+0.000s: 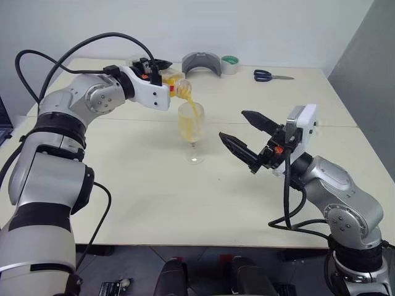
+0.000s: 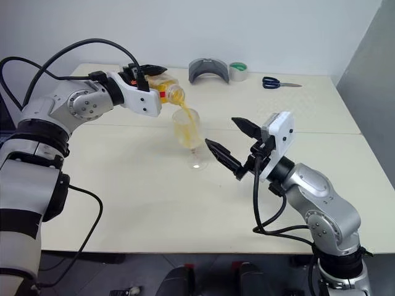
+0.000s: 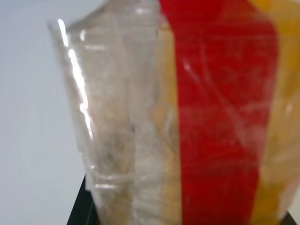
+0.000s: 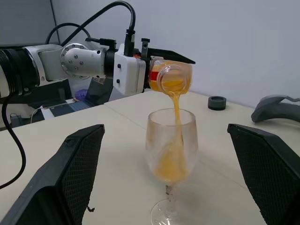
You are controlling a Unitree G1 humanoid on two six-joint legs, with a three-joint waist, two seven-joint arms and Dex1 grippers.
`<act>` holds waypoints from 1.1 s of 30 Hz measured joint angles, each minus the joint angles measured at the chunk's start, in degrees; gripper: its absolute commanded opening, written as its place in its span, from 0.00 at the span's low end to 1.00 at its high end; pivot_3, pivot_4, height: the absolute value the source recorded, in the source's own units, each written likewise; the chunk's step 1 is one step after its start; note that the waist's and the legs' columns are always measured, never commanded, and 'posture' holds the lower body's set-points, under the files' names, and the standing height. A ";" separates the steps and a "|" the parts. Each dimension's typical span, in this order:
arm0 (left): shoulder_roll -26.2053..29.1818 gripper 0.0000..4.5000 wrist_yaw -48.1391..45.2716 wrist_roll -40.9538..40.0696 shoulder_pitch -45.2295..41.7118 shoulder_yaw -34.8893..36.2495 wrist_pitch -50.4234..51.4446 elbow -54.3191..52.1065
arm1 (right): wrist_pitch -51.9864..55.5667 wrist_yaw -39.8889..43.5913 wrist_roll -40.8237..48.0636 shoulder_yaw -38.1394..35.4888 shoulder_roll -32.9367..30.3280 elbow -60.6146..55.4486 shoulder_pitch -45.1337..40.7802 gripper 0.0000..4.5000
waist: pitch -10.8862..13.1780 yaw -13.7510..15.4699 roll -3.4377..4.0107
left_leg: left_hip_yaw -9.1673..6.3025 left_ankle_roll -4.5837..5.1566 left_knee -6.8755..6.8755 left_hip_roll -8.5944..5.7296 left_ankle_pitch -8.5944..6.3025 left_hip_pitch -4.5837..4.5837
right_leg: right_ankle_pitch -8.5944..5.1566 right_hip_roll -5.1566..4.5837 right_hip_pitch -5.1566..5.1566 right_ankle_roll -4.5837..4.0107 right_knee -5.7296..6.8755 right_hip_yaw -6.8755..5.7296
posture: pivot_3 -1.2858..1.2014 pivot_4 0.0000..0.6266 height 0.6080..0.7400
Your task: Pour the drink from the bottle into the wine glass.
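Note:
My left gripper is shut on the bottle, a clear plastic one with a red stripe. The bottle lies tipped with its open mouth just above the wine glass. A thin stream of orange drink falls into the bowl, and drink has pooled in the lower part of the glass. The glass stands upright on the table. To its right my right gripper is open and points at the glass without touching it, with its fingers on either side of the glass in the right wrist view.
At the back of the cream table lie a grey curved object, a roll of tape and blue-handled scissors. A seam runs across the tabletop behind the glass.

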 measured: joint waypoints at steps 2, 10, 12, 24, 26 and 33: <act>0.13 0.36 0.10 0.44 -0.42 -0.46 -0.04 0.07 | -0.27 -0.10 0.53 -1.05 -0.13 -1.41 1.08 1.00 | 0.00 0.00 0.00 | -0.01 0.00 0.00 0.00 0.00 0.00 | 0.00 0.00 0.00 0.00 0.02 -0.01 | 0.52 0.24 1.00; 0.75 0.36 1.28 1.41 -1.27 -1.43 -0.27 0.38 | -0.31 -0.15 2.16 -2.60 -1.02 -4.32 4.05 1.00 | 0.00 -0.07 0.00 | 0.02 0.00 0.05 -0.01 0.00 0.02 | -0.01 0.01 -0.06 0.00 0.21 0.04 | 0.52 0.24 1.00; 0.76 0.36 1.34 1.77 -1.61 -1.88 -0.32 0.42 | -0.37 -0.09 2.16 -2.58 -1.16 -4.86 4.26 1.00 | 0.00 -0.05 0.00 | 0.01 0.00 0.06 -0.02 0.00 0.02 | -0.01 0.01 -0.06 0.00 0.22 0.04 | 0.52 0.24 1.00; 1.15 0.36 3.00 3.69 -2.50 -3.18 -0.67 0.73 | -0.63 -0.27 2.54 -2.58 -0.70 -4.93 4.58 1.00 | 0.00 -0.06 0.00 | 0.02 0.00 0.07 -0.02 0.01 0.03 | -0.01 0.01 -0.06 -0.01 0.26 0.05 | 0.52 0.24 1.00; 1.53 0.36 3.50 4.08 -2.99 -3.43 -0.72 0.80 | -0.78 -0.26 2.56 -2.60 -0.67 -4.78 4.57 1.00 | 0.00 -0.06 0.00 | 0.02 -0.01 0.07 -0.02 0.01 0.03 | -0.01 0.01 -0.06 -0.01 0.26 0.06 | 0.52 0.24 1.00; 2.02 0.36 4.79 5.19 -3.34 -4.13 -0.72 1.36 | -1.17 -0.36 2.61 -2.65 -0.62 -4.53 4.36 1.00 | 0.00 -0.05 0.00 | 0.03 -0.01 0.08 -0.02 0.01 0.04 | -0.01 0.01 -0.06 -0.01 0.28 0.06 | 0.52 0.24 1.00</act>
